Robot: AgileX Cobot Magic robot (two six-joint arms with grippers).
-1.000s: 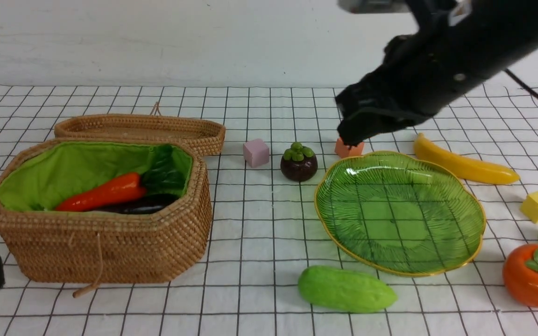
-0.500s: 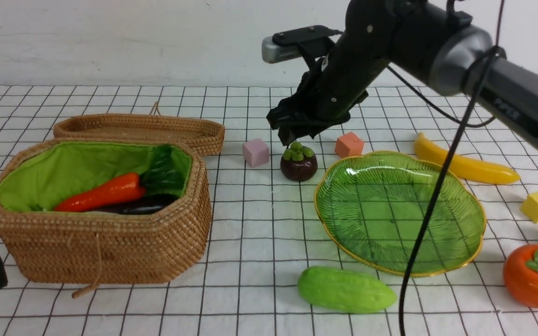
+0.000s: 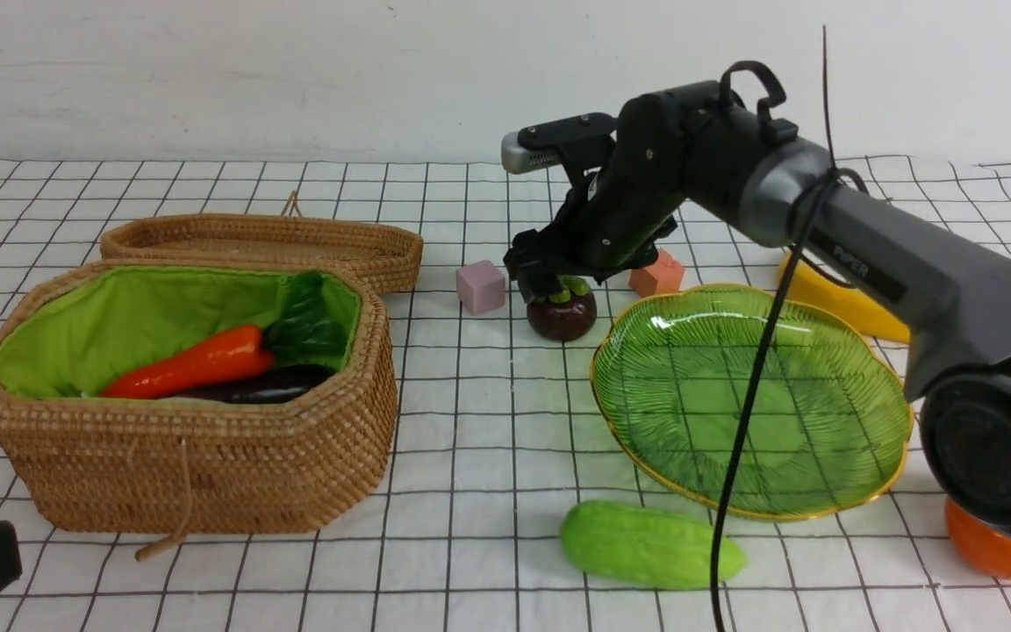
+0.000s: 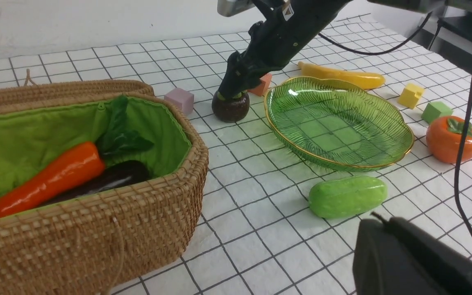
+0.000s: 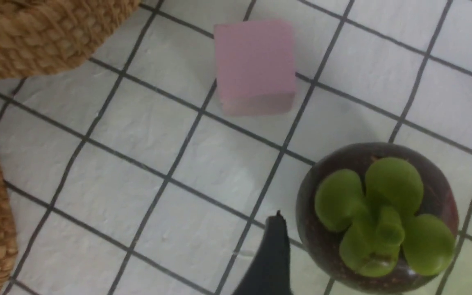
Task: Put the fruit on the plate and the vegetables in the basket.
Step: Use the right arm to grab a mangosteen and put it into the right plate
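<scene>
My right gripper is open and low over the dark maroon mangosteen. In the right wrist view its fingers stand on either side of the mangosteen. The green plate lies empty right of it. The banana lies beyond the plate and the persimmon right of it, both partly hidden by my arm. The basket holds the carrot and the eggplant. The cucumber lies in front of the plate. My left gripper looks shut and empty at the near left. No radish shows.
The shallow woven lid lies behind the basket. A pink cube and an orange cube flank the mangosteen closely. A yellow cube and a green cube sit near the persimmon. My right arm's cable hangs across the plate.
My right arm has swung left from above the plate's far rim to the mangosteen and come down over it. The left arm has barely moved.
</scene>
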